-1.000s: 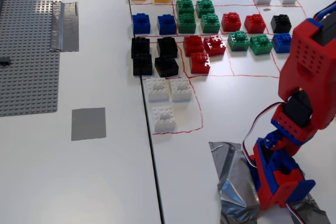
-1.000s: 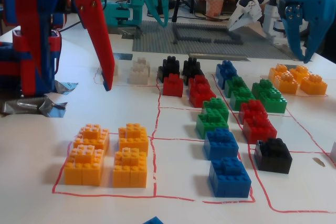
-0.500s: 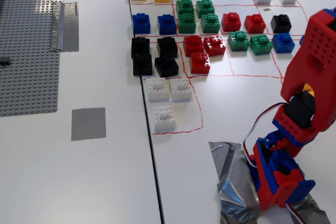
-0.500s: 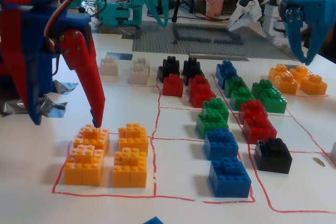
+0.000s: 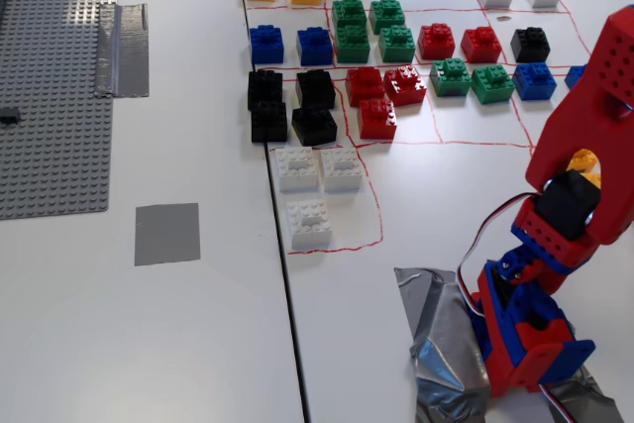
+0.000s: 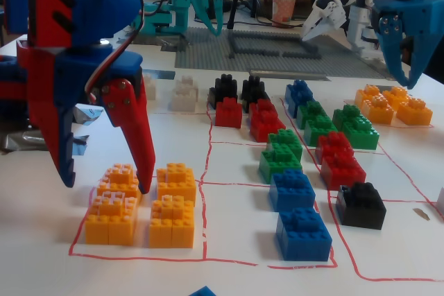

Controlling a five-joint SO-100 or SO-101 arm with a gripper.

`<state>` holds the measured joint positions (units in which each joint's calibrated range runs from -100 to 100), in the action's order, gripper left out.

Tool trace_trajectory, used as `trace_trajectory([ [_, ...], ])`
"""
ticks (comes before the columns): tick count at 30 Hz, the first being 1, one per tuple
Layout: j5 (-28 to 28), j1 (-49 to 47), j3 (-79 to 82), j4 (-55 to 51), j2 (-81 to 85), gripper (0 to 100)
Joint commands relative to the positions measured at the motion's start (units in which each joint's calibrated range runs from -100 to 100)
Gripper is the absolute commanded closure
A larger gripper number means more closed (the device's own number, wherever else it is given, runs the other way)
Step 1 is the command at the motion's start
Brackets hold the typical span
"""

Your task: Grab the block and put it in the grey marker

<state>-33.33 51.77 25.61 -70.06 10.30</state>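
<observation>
table (image 5: 218,344): you have a white top with red-lined cells.
block (image 6: 119,179): the yellow-orange brick sits on the top between your gripper (image 6: 107,186) fingers, three like it just beside.
grey marker (image 5: 166,233): flat on the top, well apart from the fingers.
baseplate (image 5: 50,76): grey, far from the fingers.

yellow-orange block (image 6: 119,179) upright; grey marker (image 5: 166,233) flat.

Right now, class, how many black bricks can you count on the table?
5 black bricks: four in a square cluster, one alone right of two red bricks. The arm could hide more.
</observation>
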Motion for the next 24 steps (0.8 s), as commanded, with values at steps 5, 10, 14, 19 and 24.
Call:
trace_trajectory([
  [5,0.2,-0.6,0.0,1.6,1.4,73],
  [10,0.3,-0.5,0.5,1.7,0.8,73],
  [14,0.4,-0.1,0.7,2.3,0.1,73],
  [19,0.4,0.1,0.5,3.5,-1.3,73],
  [24,1.0,-0.6,0.7,4.1,-2.1,73],
])
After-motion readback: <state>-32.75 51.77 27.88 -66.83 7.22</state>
